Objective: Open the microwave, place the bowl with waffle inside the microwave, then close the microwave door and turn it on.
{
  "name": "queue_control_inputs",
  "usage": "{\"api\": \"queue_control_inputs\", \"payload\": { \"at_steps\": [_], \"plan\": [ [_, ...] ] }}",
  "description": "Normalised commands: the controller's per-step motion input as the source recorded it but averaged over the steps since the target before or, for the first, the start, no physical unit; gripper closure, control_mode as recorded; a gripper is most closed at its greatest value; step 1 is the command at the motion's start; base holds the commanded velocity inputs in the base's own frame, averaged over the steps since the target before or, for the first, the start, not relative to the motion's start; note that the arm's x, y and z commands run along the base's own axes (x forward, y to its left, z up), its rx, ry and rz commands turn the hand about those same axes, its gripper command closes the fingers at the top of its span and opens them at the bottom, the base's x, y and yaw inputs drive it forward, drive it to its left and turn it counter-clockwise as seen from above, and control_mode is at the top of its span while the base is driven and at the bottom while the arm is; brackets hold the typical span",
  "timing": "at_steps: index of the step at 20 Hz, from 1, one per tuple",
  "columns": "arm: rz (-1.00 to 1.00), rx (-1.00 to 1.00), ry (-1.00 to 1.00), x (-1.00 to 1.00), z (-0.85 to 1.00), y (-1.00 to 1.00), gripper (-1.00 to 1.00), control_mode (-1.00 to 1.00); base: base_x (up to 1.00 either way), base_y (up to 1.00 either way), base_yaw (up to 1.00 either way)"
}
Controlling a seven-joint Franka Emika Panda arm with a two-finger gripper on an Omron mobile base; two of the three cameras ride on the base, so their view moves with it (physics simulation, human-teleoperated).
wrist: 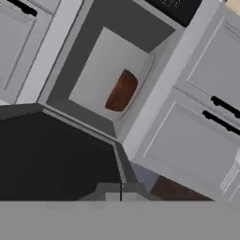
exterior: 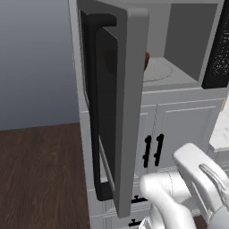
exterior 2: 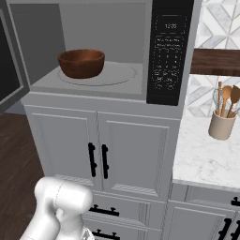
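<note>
In the left base view, the microwave [exterior: 179, 49] sits in a white cabinet column above two cabinet doors [exterior: 179, 129] with two black handles. The door [exterior: 118, 103] stands swung out toward the camera, seen nearly edge-on, its long black bar handle [exterior: 95, 107] on the outer face. A sliver of the bowl [exterior: 146, 60] shows past the door's edge. The floor [exterior: 40, 174] is dark wood, and a plain grey wall [exterior: 36, 58] lies behind. The white arm [exterior: 188, 188] rises at the lower right.

In the right base view, one bowl [exterior 2: 81, 63] rests on the round plate [exterior 2: 112, 75] toward the left of the microwave's floor. The black control strip [exterior 2: 168, 51] runs down the right side. To the right, a marble counter [exterior 2: 206, 154] carries one beige crock [exterior 2: 221, 124] of wooden utensils near its back edge, before a patterned tile wall [exterior 2: 220, 23]. A wooden shelf [exterior 2: 215, 61] hangs above.

In the hand view, rolled sideways, the bowl [wrist: 122, 90] sits inside the open cavity, with the door's dark glass [wrist: 56, 159] close below. The gripper [wrist: 120, 191] shows at the bottom edge with its tips pressed together, holding nothing.
</note>
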Motion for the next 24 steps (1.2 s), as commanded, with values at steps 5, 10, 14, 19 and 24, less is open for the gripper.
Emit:
{"api": "queue_control_inputs", "payload": {
  "at_steps": [5,10,14,19,24],
  "plan": [
    [0.0,-0.31,-0.57,-0.16,-0.2,0.37,1.0,-1.0,0.0,0.0,0.0],
    [-0.05,-0.26,-0.39,0.01,-0.27,0.47,1.0,-1.0,0.0,0.0,0.0],
    [-0.13,-0.24,0.02,0.41,-0.62,0.77,1.0,-1.0,0.0,0.0,0.0],
    [-0.14,-0.25,0.17,0.94,-0.93,0.9,1.0,-1.0,0.0,0.0,0.0],
    [-0.12,-0.24,0.12,1.0,-0.92,0.87,1.0,-1.0,0.0,0.0,0.0]
  ]
}}
